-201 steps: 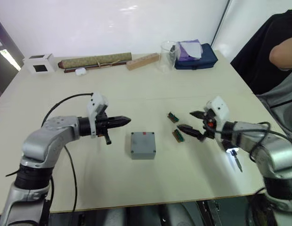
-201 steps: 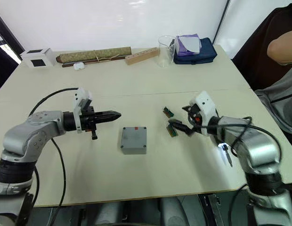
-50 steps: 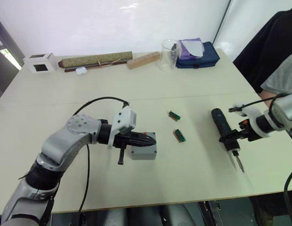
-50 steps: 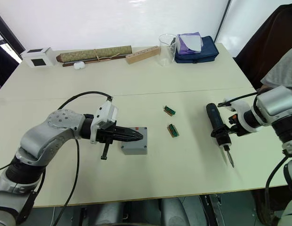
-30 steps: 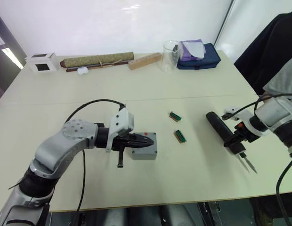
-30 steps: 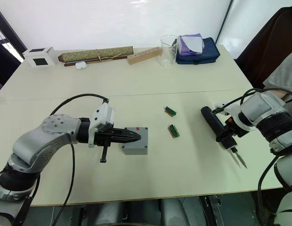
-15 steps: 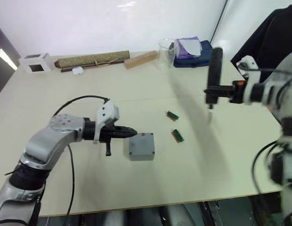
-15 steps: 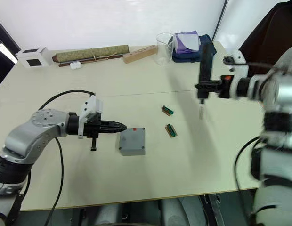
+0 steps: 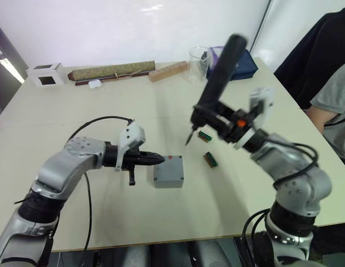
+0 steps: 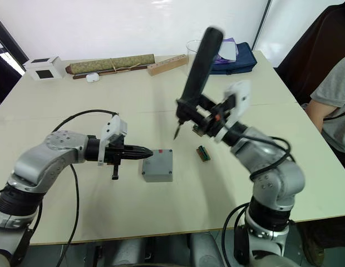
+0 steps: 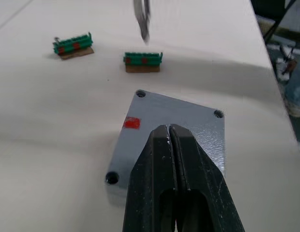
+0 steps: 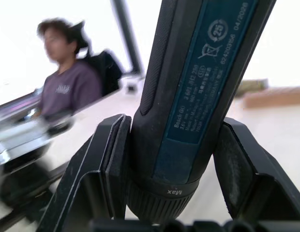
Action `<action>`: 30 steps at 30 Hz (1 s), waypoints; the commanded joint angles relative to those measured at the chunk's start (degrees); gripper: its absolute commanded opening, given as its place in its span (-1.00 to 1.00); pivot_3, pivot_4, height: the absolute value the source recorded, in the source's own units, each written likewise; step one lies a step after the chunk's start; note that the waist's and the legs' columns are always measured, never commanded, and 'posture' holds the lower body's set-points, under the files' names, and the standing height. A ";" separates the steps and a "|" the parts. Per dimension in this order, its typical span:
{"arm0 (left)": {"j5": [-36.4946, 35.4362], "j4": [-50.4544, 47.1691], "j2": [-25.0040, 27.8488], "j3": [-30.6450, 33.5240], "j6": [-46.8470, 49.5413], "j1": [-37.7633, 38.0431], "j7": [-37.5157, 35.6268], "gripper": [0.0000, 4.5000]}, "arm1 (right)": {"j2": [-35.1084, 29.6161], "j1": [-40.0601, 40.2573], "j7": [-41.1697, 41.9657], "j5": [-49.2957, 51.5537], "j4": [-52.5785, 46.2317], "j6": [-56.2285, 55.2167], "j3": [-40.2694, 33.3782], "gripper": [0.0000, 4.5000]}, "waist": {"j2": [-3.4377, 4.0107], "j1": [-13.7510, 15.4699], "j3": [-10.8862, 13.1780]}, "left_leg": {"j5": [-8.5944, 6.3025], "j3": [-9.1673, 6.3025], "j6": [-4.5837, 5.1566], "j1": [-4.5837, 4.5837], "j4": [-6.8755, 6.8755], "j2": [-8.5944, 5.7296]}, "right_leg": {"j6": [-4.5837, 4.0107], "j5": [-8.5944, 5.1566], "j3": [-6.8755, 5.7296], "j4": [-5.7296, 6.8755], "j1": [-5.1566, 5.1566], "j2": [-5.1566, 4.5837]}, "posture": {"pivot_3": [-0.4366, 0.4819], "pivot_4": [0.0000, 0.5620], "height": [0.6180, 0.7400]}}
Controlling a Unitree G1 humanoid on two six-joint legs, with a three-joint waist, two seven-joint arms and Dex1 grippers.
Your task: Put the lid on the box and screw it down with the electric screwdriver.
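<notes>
While raised, electric screwdriver (image 9: 217, 78) over table

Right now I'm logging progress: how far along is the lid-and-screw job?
Done: the lid already sits on the box. In hand: the right end effector grips the electric screwdriver, tilted, bit in the air short of the box. The left end effector, shut, moves just above the lid's edge. Left: driving the corner screws.
</notes>
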 commanded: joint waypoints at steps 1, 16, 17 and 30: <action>4.44 1.15 -0.32 -2.78 -3.08 0.11 0.18 -1.00 | -1.22 -0.01 0.07 -1.00 -2.86 -6.07 3.11 -0.04 | 0.00 0.07 0.00 | 0.00 0.00 0.00 0.00 0.00 0.00 | 0.00 0.00 0.00 0.00 0.00 0.00 | -0.05 -0.47 1.00; 9.29 2.82 -1.13 -5.23 -7.12 1.60 -0.21 -1.00 | -5.53 1.40 -0.77 -7.99 2.91 -16.82 9.58 -0.04 | -0.07 0.23 -0.05 | 0.00 -0.01 0.00 0.08 0.03 -0.01 | 0.00 0.00 0.00 -0.02 0.10 -0.01 | -0.05 -0.47 1.00; 9.29 2.81 -1.15 -5.22 -7.11 1.61 -0.22 -1.00 | -5.67 1.51 -0.73 -8.14 3.07 -17.10 9.73 -0.04 | -0.07 0.23 -0.05 | 0.00 -0.02 0.00 0.08 0.03 -0.01 | 0.00 0.00 0.00 -0.02 0.10 -0.01 | -0.05 -0.47 1.00; 9.58 2.94 -1.62 -5.31 -7.45 2.61 -0.55 -1.00 | -11.23 6.72 1.58 -15.78 6.87 -22.04 17.65 -0.04 | -0.12 0.26 -0.29 | 0.00 -0.02 0.00 0.26 0.02 -0.01 | 0.00 -0.01 -0.01 -0.04 0.32 -0.02 | -0.05 -0.47 1.00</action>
